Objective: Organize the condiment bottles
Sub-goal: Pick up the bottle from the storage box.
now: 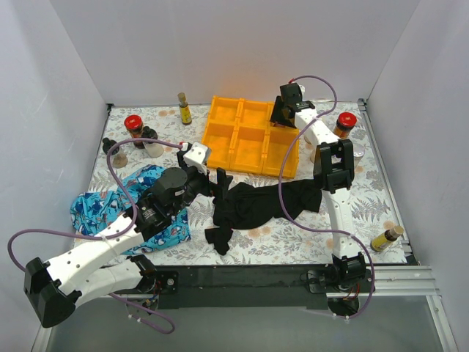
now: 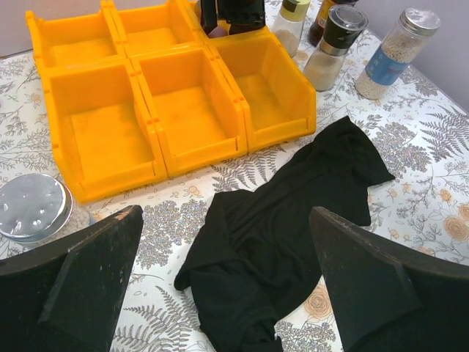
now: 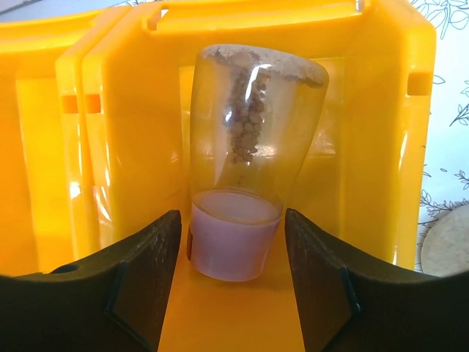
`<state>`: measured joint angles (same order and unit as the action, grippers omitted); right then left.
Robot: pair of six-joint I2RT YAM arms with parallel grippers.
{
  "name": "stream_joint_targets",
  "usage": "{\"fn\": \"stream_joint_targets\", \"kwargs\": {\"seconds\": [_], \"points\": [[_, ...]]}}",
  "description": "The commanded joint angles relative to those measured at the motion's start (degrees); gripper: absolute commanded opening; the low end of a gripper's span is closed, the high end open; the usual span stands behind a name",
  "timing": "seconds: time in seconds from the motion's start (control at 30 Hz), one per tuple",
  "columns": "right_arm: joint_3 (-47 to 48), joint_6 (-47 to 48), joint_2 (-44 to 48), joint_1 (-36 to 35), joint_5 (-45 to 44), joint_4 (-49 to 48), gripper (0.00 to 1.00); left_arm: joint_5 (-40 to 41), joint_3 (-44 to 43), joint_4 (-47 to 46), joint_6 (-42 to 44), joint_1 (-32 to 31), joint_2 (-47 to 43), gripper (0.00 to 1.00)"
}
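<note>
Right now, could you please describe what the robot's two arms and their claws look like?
The left arm and right arm are built of white links with black joint housings. A thin purple cable loops loosely along each arm. The left claw and right claw each have two broad, matt black, wedge-shaped fingers; the left ones look scuffed.

plain white walls close the space in on three sides, a back wall [image 1: 234,44], a left wall [image 1: 44,110] and a right wall [image 1: 432,110], all bare under soft, even light. the tabletop [image 1: 271,242] wears a pale cloth printed with grey ferns and small peach flowers. a black rail [image 1: 242,279] runs along its near edge, with a grey surface [image 1: 256,326] below it.
</note>
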<state>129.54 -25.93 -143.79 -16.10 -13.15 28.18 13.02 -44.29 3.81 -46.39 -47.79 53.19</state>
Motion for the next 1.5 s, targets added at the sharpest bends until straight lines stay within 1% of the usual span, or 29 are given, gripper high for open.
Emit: {"fn": "stream_joint_targets", "kwargs": {"seconds": [0.0,0.07,0.1,0.17,0.27,0.3,0.37,0.43,0.47,0.6,0.7,0.9,1.27,1.47], "points": [[-0.43,2.55,-4.04,0.72,-1.35,6.97,0.46,-0.36,0.08,-1.09,0.60,-0.02,-1.60,0.98],[-0.34,3.08,-3.96,0.72,-1.97,7.23,0.41,-0.36,0.08,-1.18,0.60,-0.02,-1.68,0.98],[-0.34,3.26,-3.61,0.80,-2.23,7.24,0.33,-0.45,0.08,-1.18,0.60,-0.02,-1.77,0.98],[-0.07,3.96,-3.08,0.72,-2.50,7.24,0.25,-0.54,0.17,-1.09,0.60,-0.02,-1.86,0.98],[1.06,4.40,-2.82,0.72,-3.28,7.24,0.17,-0.62,0.08,-1.09,0.51,-0.02,-1.95,0.98],[1.33,4.49,-2.82,0.72,-3.38,7.15,0.11,-0.62,0.00,-1.09,0.51,-0.02,-2.04,0.98],[2.03,4.58,-2.82,0.80,-2.85,6.71,0.06,-0.62,0.08,-1.18,0.51,-0.02,-2.30,0.98],[1.60,4.49,-2.03,0.72,-2.24,5.05,0.05,-0.54,0.17,-1.18,0.51,-0.02,-2.56,0.98],[1.25,4.31,-1.68,0.72,-2.15,4.60,0.02,-0.54,0.17,-1.18,0.51,-0.02,-2.74,0.98],[0.11,4.57,1.30,0.80,-0.75,0.39,0.01,-0.27,0.17,-1.18,0.60,-0.02,-3.00,0.98],[-2.61,4.75,4.64,0.72,1.45,-5.76,0.01,-0.18,0.17,-1.09,0.60,-0.02,-3.09,0.98],[-2.53,5.54,8.43,0.72,0.32,-10.16,0.01,0.25,0.17,-1.18,0.69,-0.02,-3.35,0.98],[-3.41,7.30,11.59,0.72,1.63,-11.57,0.01,0.26,0.17,-1.18,0.78,-0.02,-3.35,0.98],[-6.04,8.36,17.48,0.72,3.82,-9.65,0.01,1.30,0.00,-1.53,-0.71,-0.02,-2.83,0.98]]}}
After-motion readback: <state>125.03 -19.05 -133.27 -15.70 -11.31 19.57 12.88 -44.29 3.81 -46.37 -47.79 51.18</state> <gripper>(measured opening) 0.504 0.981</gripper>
